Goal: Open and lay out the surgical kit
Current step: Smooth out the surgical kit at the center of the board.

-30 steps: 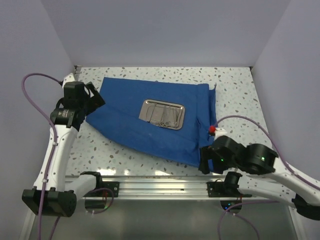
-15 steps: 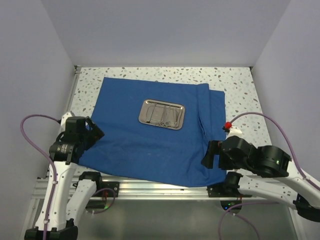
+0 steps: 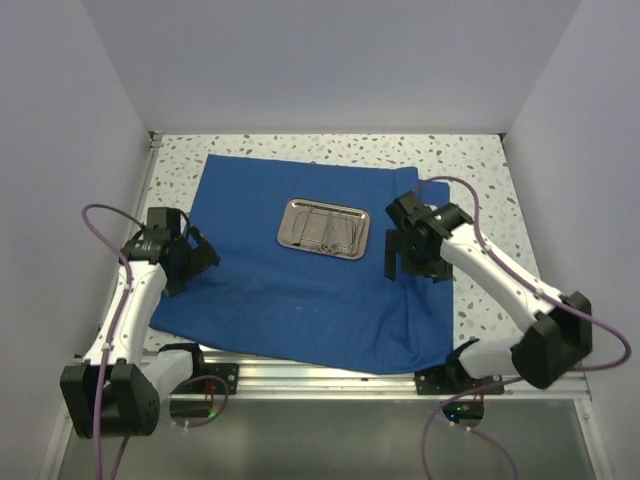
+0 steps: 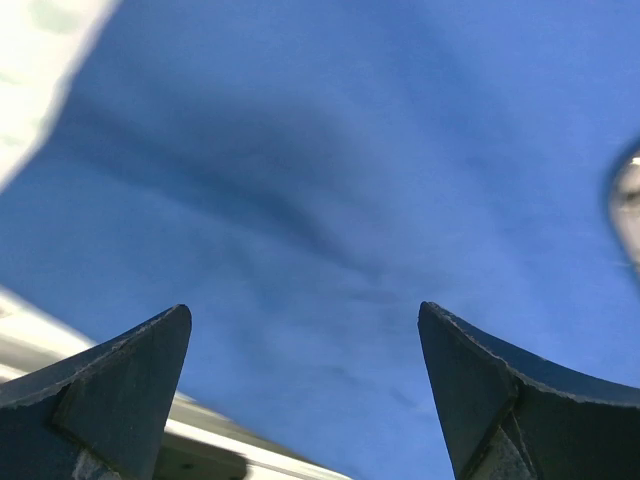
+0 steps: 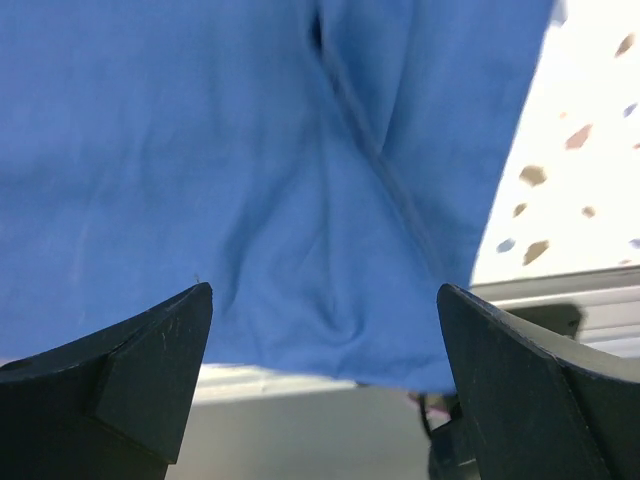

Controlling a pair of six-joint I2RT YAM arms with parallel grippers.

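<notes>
The royal-blue cloth wrap (image 3: pixel 290 300) lies spread flat over the table, its near edge hanging over the front rail. On its middle rests the shiny steel tray (image 3: pixel 323 227), and slim silver instruments (image 3: pixel 335 236) lie inside it. My left gripper (image 3: pixel 200 265) hovers open over the cloth's left edge. In the left wrist view the left gripper (image 4: pixel 305 325) has only blue cloth (image 4: pixel 330 180) below it, and the tray's rim (image 4: pixel 630 215) shows at the right. My right gripper (image 3: pixel 400 264) stands open just right of the tray. Under the right gripper (image 5: pixel 325 300) is creased cloth (image 5: pixel 300 150).
The speckled tabletop (image 3: pixel 480 170) shows round the cloth at the back and right. A metal rail (image 3: pixel 320 370) runs along the near edge and also appears in the right wrist view (image 5: pixel 560 300). Walls close in on three sides.
The cloth was drawn toward the near edge and now lies spread. My right gripper opened and swung from the near right corner to beside the tray. The left arm moved inward over the cloth's left edge.
</notes>
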